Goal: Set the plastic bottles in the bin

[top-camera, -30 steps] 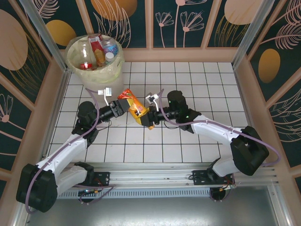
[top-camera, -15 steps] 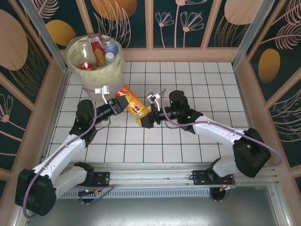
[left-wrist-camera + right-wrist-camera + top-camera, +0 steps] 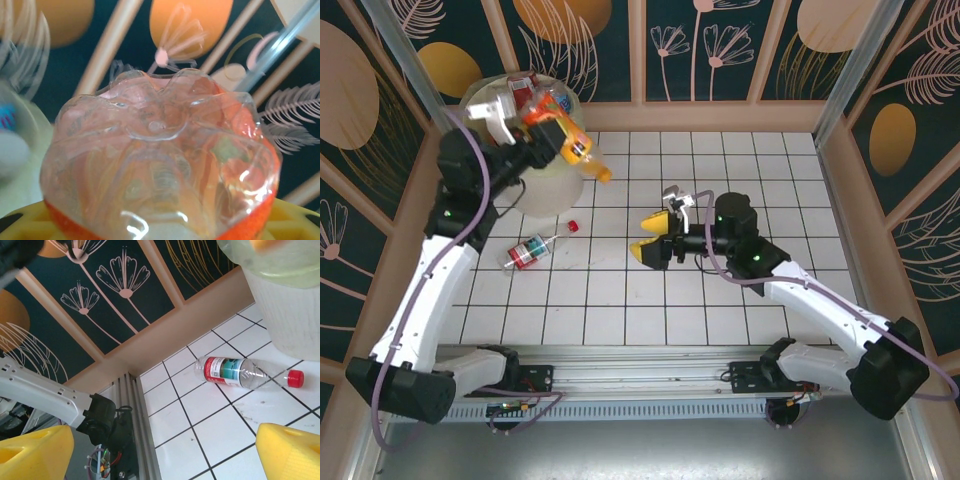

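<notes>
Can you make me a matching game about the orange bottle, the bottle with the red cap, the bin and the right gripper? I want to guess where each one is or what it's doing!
Things:
1. orange bottle
2. red-capped bottle
3. bin
4. right gripper

Places or states:
A. open and empty
B. standing in the far left corner
C. lying on its side near the bin
D. held in the left gripper

Pairs: 1-D, 2-C, 3-B, 4-A

The left arm (image 3: 420,300) and right arm (image 3: 820,312) are built of white links and black joints. A lilac cable (image 3: 475,170) is looped along each. Yellow fingers (image 3: 287,450) are fitted.
</notes>
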Controlling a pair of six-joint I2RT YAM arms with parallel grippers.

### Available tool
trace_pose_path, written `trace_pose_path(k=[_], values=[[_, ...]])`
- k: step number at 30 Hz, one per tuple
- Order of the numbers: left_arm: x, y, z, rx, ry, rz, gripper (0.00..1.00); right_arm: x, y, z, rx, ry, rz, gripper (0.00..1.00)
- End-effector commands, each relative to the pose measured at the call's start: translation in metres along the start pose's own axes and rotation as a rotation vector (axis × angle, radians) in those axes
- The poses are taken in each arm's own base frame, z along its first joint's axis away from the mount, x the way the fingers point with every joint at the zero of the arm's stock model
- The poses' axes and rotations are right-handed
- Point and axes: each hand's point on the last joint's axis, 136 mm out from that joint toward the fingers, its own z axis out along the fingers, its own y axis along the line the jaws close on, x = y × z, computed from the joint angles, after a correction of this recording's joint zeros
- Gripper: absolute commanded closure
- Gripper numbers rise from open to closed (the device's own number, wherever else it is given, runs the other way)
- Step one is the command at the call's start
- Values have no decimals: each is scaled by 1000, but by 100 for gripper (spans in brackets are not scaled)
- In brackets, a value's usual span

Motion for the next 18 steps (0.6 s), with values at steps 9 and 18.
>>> trace_pose_path(k=[9,18], values=[[-104,12,-33,-363,-170,368,44,9,-16,-8,73,-5,0,6],[-117,71,-13,-627,-147,509,44,10,-20,-7,80,-7,11,7]])
